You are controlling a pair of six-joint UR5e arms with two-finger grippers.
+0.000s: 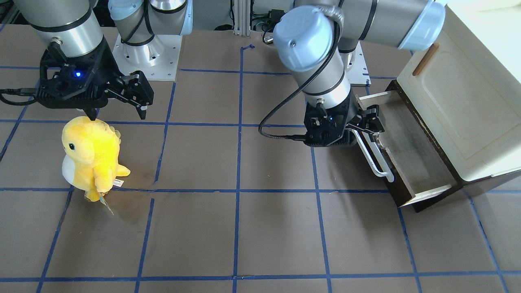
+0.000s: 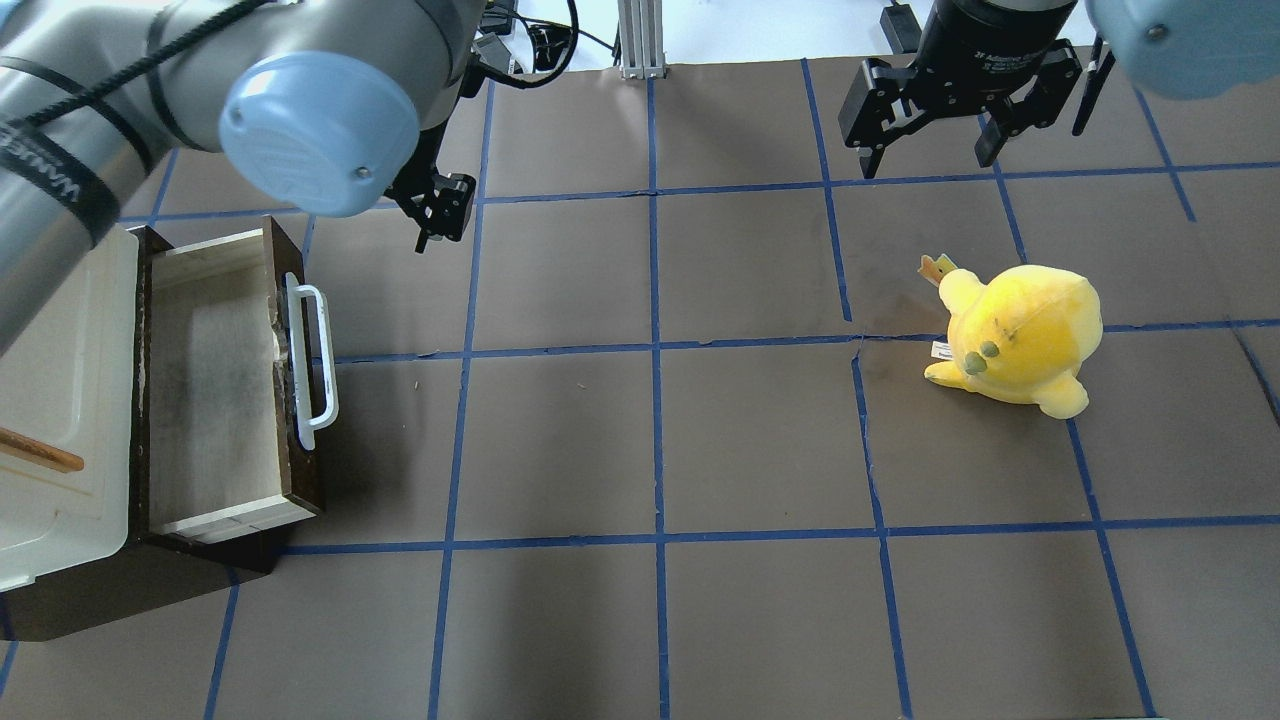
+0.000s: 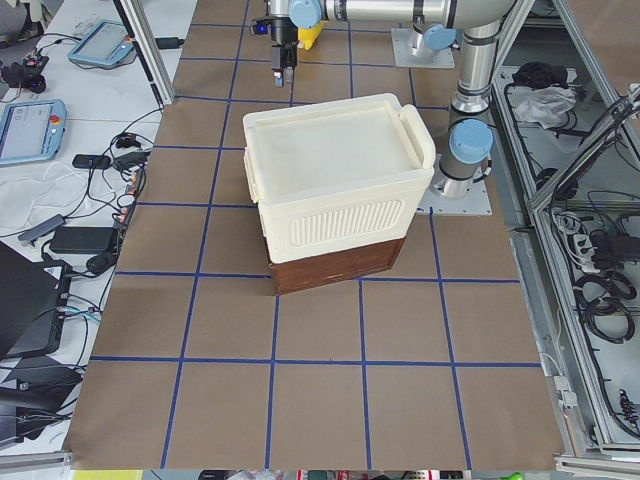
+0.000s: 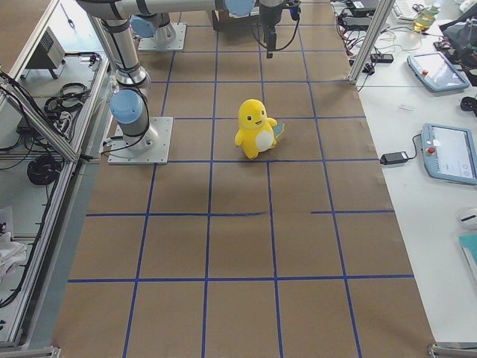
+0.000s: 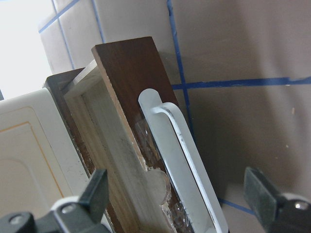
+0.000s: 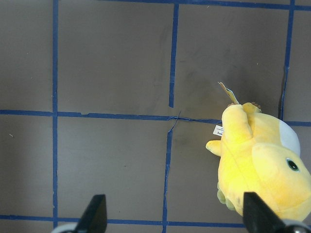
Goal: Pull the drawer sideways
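Dark, worn wood fronts the drawer [image 2: 215,400], which stands pulled well out of the cream cabinet [image 2: 60,380] at the worktop's [image 2: 650,450] 9 o'clock in the overhead view. It looks rigid, empty and fairly light, with a rough pale floor, and probably slides with some friction. The smooth, stiff white handle [image 5: 177,160] is the place to grip, near mid-length. The left jaws hang apart at its 1 o'clock, touching nothing. The right jaws are also apart, at the worktop's 1 o'clock.

One drawer [image 2: 210,400], one cream cabinet [image 2: 50,380], one yellow plush toy [image 2: 1020,335], one left gripper [image 2: 445,215], one right gripper [image 2: 927,160].
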